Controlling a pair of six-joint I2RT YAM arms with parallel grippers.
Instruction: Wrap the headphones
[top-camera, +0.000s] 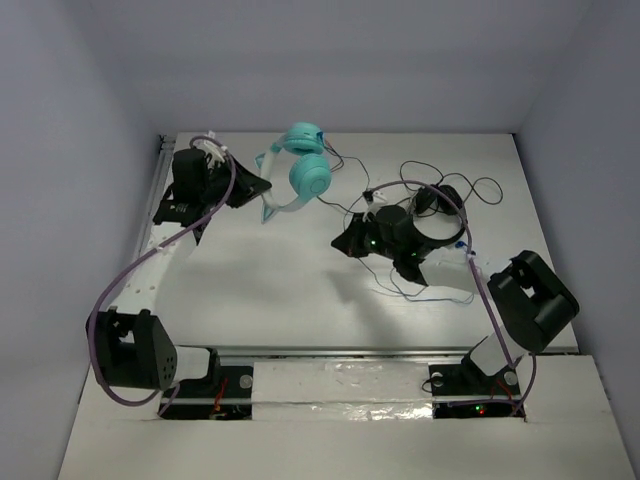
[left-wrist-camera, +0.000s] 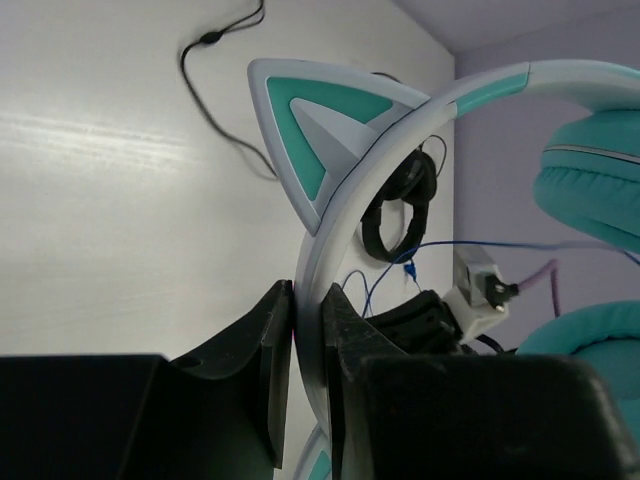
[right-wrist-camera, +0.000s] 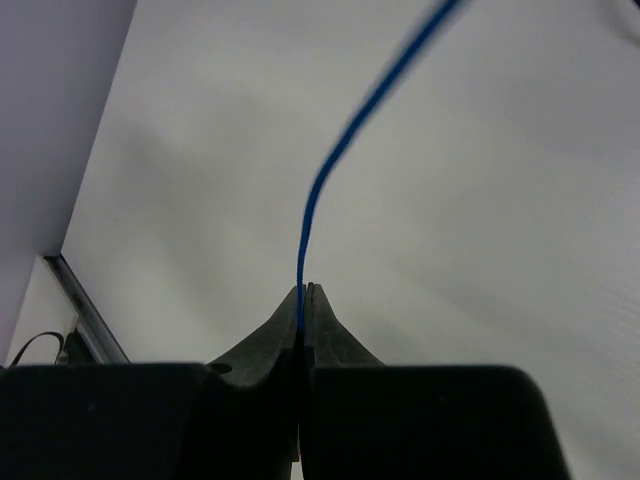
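Left gripper (left-wrist-camera: 307, 312) clamps the headphones (left-wrist-camera: 300, 130); right gripper (right-wrist-camera: 302, 298) pinches their cable (right-wrist-camera: 318, 185).

Teal cat-ear headphones (top-camera: 300, 165), far-left, upright

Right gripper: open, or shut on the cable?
Shut on the blue cable: the right gripper has its tips together, cable emerging between them.

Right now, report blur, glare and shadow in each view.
Top external: sharp, soft shadows on the table. Left wrist: headphones crisp, left gripper dark and soft. Right wrist: blue cable blurs upward from the right gripper.
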